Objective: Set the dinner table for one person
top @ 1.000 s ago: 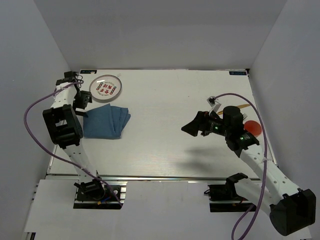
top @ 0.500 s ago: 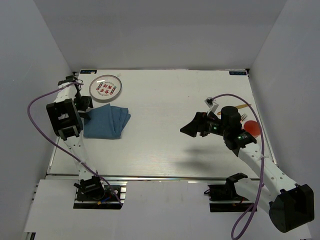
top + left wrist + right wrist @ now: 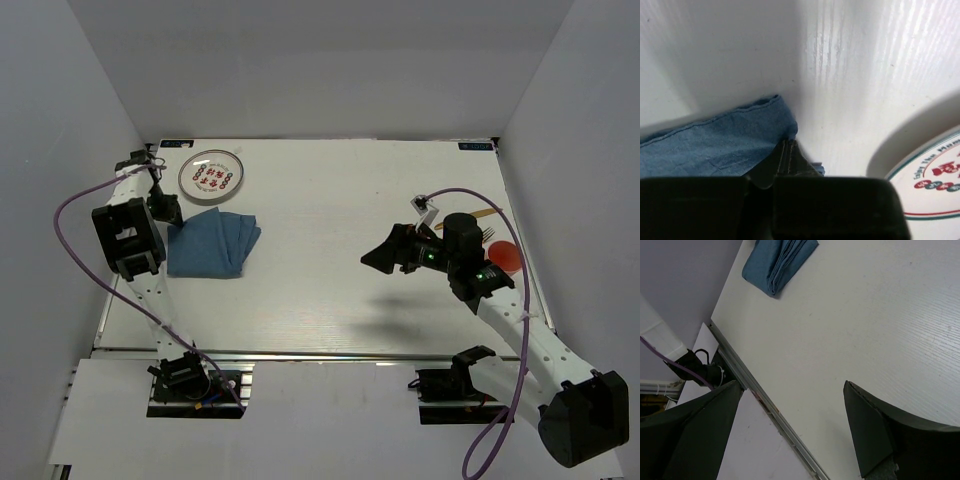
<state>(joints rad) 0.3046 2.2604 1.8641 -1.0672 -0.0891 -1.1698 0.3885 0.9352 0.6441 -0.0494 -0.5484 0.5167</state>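
Note:
The white dinner table [image 3: 330, 280] carries a folded blue cloth [image 3: 212, 243] at its left and a round white patterned plate [image 3: 213, 176] just behind the cloth. My left gripper [image 3: 171, 214] is down at the cloth's far left corner. In the left wrist view its fingers [image 3: 786, 159] are pressed together on that corner of the blue cloth [image 3: 710, 145], with the plate [image 3: 935, 170] at the right. My right gripper [image 3: 385, 255] hovers over the table's right half, wide open and holding nothing [image 3: 792, 387]. It sees the cloth [image 3: 777, 260] far off.
A red round dish [image 3: 505, 257] lies near the right edge. Wooden-handled utensils [image 3: 482, 214] lie behind it, partly hidden by the right arm. The table's metal rail [image 3: 765, 397] runs along the near edge. Grey walls close in the left, back and right sides.
My left gripper has gone from open to shut on the cloth's corner, and the left arm has drawn in a little. The right arm has barely moved.

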